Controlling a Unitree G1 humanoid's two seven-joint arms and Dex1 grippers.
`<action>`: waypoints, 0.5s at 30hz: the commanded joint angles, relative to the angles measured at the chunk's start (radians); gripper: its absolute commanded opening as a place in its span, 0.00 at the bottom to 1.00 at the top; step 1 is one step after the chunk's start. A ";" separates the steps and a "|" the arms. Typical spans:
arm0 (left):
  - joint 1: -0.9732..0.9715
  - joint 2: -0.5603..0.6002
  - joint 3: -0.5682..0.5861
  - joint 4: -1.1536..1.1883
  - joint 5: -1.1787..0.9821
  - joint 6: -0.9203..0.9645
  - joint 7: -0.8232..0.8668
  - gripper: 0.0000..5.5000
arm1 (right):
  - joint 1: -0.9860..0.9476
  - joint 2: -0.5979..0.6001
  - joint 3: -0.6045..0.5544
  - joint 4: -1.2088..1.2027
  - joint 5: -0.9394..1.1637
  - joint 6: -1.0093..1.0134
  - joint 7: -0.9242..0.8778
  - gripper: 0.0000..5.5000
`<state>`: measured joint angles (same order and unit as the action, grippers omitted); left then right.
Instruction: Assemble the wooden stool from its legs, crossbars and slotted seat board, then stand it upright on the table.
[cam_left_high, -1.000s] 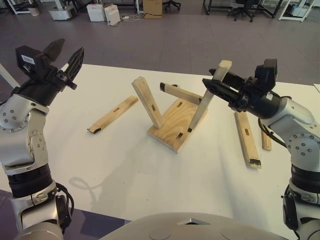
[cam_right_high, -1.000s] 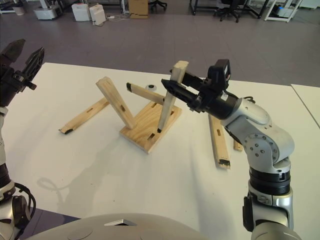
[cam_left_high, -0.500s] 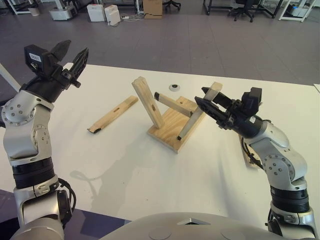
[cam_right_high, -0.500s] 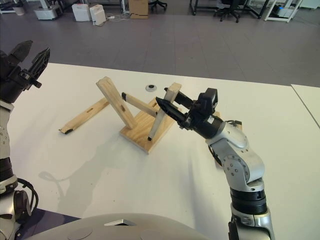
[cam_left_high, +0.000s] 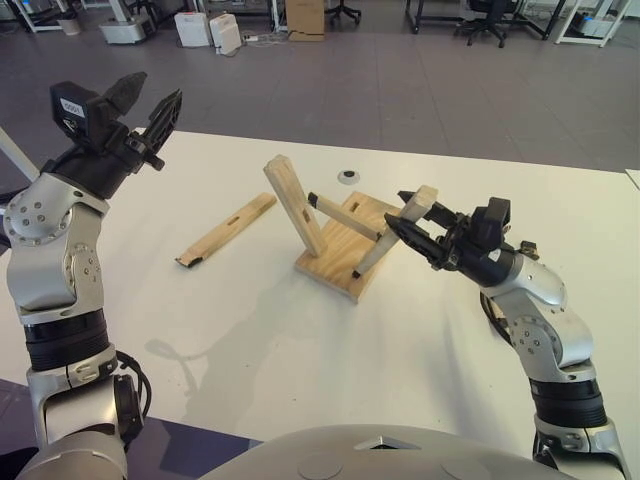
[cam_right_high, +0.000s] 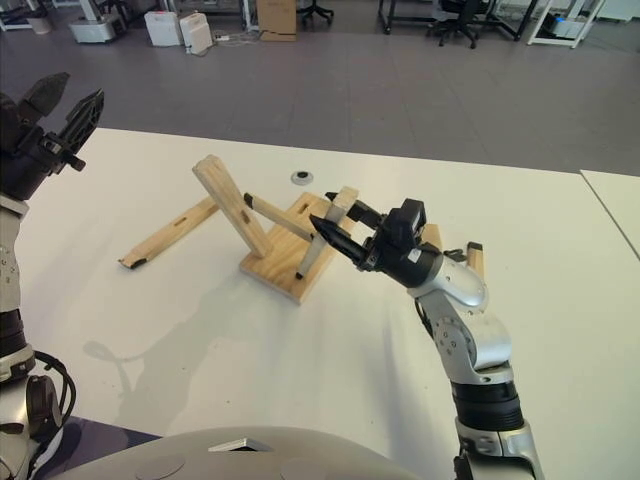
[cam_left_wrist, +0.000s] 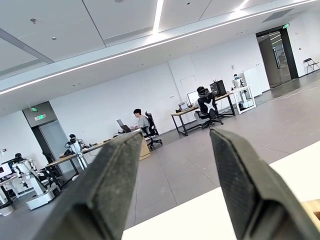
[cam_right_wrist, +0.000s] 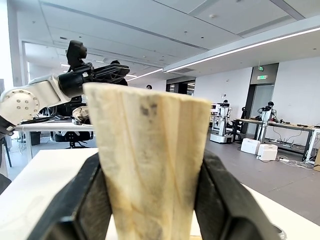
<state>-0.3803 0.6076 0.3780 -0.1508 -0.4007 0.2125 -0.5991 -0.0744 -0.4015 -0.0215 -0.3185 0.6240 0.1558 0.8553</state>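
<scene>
The right gripper (cam_left_high: 395, 210), jaws clamped near the top of a leg (cam_left_high: 375, 250), holds it slanted, its foot on the seat board (cam_left_high: 335, 255) lying flat on the desk (cam_left_high: 300, 380) and its top up toward the robot's right, while the left gripper (cam_left_high: 155, 90) hangs high at left, jaws wide.

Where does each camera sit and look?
Left eye view: head, facing forward and down at the table and seat board; both arms show.
Right eye view: same, slightly rightward.
Left wrist view: left wrist, facing the room past the open left gripper.
Right wrist view: right wrist, facing the room across the leg the right gripper holds.
Shared: the eye views show that leg too.
</scene>
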 joint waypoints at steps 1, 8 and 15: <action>-0.002 0.005 -0.004 -0.021 -0.009 0.002 0.013 0.45 | 0.032 -0.036 0.029 0.069 -0.066 0.021 0.017 0.38; 0.010 -0.026 -0.045 -0.065 -0.002 0.011 0.044 0.45 | -0.126 -0.135 0.118 0.180 -0.087 0.133 0.111 0.38; 0.051 -0.064 -0.067 -0.119 -0.002 0.010 0.084 0.45 | -0.324 -0.211 0.167 0.345 -0.100 0.190 0.275 0.38</action>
<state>-0.3465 0.5515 0.3158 -0.2504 -0.4004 0.2137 -0.5322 -0.3972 -0.5819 0.0849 -0.0437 0.5909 0.2837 1.0817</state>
